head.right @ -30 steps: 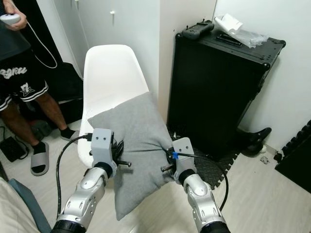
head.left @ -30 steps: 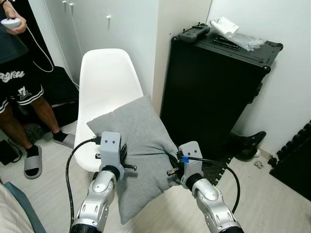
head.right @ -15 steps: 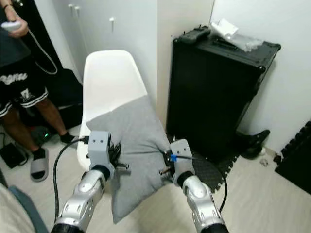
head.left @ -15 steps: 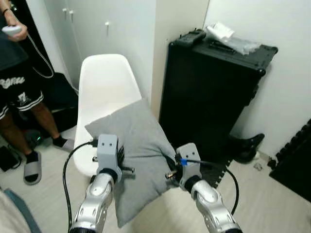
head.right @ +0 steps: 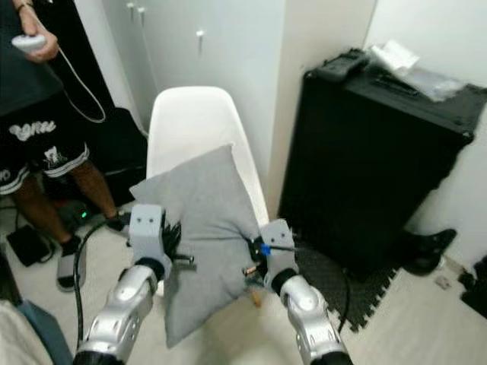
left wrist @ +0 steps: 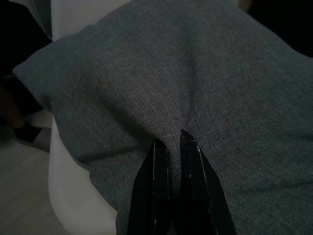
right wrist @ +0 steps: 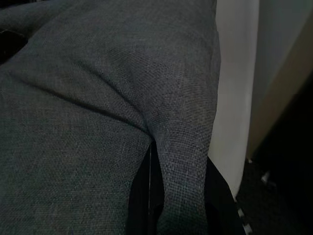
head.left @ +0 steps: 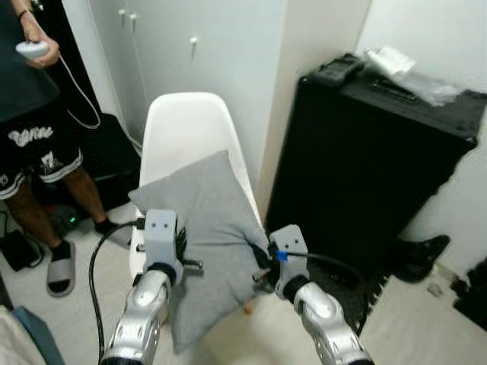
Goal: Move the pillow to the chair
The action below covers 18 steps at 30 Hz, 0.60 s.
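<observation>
Pillow (head.left: pixel 207 228), grey and creased, hangs between both my arms, over the front edge of the white chair (head.left: pixel 190 129) at twelve o'clock. My left gripper (left wrist: pixel 172 143) is clenched on a fold of it, my right gripper (right wrist: pixel 152 147) pinching its other side. A person (head.left: pixel 34 114) stands at ten o'clock.

pale floor (head.left: pixel 53 304), white chair (head.left: pixel 190 133), black case (head.left: pixel 373 167)
</observation>
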Tool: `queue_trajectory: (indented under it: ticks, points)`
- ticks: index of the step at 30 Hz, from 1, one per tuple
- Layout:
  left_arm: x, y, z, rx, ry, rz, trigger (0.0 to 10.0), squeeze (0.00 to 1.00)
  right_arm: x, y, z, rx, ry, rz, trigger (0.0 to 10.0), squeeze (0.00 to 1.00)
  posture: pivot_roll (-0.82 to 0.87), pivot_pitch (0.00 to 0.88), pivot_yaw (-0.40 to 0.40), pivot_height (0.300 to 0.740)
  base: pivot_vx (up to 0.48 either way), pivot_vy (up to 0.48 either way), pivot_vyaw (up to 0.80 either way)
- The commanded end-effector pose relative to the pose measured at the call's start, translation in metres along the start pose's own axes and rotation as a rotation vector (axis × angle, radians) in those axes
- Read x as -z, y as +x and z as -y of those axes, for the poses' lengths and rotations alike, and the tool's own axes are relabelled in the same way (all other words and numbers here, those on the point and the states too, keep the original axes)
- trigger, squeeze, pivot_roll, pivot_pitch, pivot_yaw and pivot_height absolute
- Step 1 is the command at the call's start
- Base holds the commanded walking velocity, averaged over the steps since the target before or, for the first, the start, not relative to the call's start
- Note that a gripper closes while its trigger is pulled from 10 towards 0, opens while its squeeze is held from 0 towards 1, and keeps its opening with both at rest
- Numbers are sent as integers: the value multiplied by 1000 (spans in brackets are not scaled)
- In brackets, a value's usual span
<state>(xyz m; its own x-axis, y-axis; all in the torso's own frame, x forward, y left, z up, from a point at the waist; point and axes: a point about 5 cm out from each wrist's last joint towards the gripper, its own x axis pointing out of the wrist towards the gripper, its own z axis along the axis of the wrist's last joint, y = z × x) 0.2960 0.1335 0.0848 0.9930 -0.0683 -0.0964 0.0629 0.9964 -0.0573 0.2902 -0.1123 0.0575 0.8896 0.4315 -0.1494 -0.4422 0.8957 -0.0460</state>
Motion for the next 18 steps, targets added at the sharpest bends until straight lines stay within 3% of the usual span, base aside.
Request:
queue_trajectory:
  ticks: [1,18]
  points:
    - [-7,0,0,-4,5,44,10000,0,2,-5,9,41,-2,5,10000,0,19,97,0,740,349,0,0]
    - [-5,4,-1,-8,15,21,10000,0,5,-1,12,66,-25,-24,10000,0,8,115,5,740,329,0,0]
